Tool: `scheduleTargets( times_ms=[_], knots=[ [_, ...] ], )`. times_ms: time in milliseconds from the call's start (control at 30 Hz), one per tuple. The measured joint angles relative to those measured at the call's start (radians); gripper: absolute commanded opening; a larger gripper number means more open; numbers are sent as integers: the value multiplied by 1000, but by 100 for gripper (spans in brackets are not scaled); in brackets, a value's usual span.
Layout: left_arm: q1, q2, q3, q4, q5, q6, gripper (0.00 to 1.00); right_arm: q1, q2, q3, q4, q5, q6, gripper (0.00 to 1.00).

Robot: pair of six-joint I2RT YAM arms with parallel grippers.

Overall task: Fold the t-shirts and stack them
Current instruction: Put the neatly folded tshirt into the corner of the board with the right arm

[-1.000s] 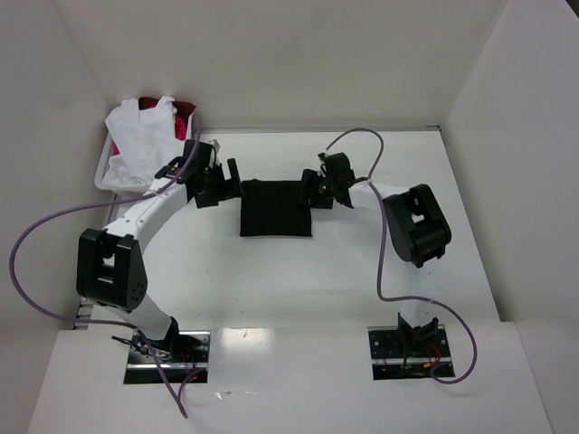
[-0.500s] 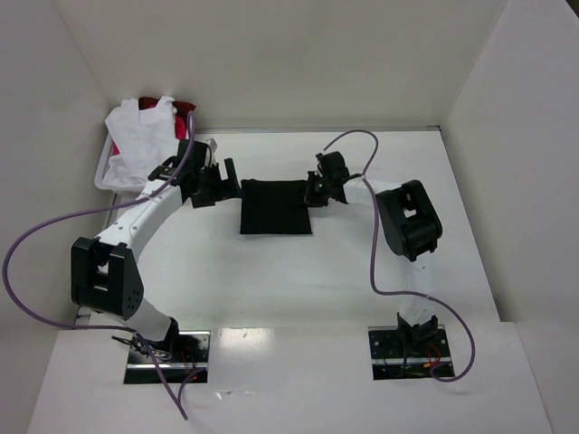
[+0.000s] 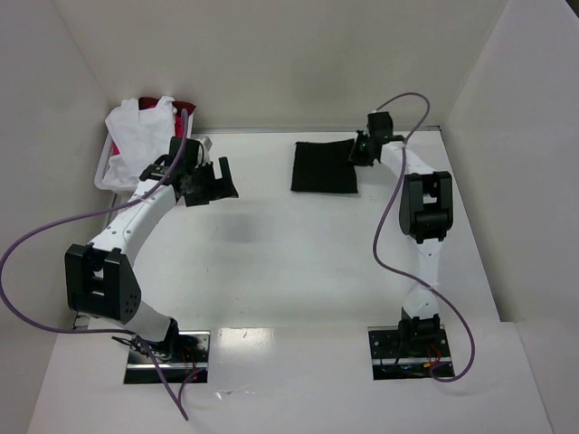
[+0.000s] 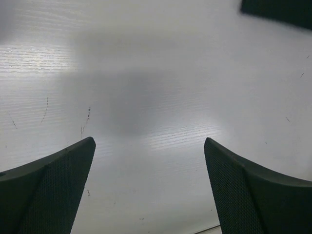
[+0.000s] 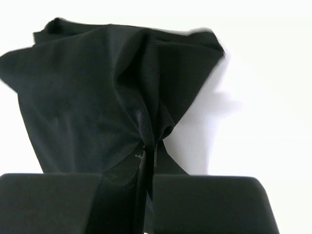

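Note:
A folded black t-shirt point(image 3: 324, 166) lies flat at the back of the table, just right of the middle. My right gripper point(image 3: 360, 152) is shut on its right edge, and in the right wrist view the black cloth point(image 5: 107, 92) bunches into a pinched fold between the closed jaws point(image 5: 148, 161). My left gripper point(image 3: 223, 179) hovers open over bare table at the left, nothing between its fingers point(image 4: 53, 185); a corner of the black t-shirt point(image 4: 278, 10) shows at the top right of the left wrist view. A white t-shirt point(image 3: 140, 136) and a red one point(image 3: 184, 112) lie heaped in the basket.
The white basket point(image 3: 102, 170) stands at the far left corner against the wall. White walls close in the table on the left, back and right. Purple cables loop from both arms.
My right gripper closed on the black t-shirt's edge and dragged it from the table's middle toward the back and slightly right. The left gripper stayed open and drew back slightly left.

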Motion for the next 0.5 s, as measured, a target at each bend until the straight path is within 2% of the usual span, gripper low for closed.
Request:
scheduleTargets(
  times_ms=[167, 367, 500],
  knots=[
    [2, 18, 26, -31, -1, 18, 100, -119, 141, 319, -159, 86, -111, 0],
    [8, 75, 86, -64, -18, 26, 100, -188, 319, 715, -365, 185, -238, 0],
    [9, 105, 122, -99, -31, 28, 100, -225, 342, 798, -435, 233, -290, 0]
  ],
)
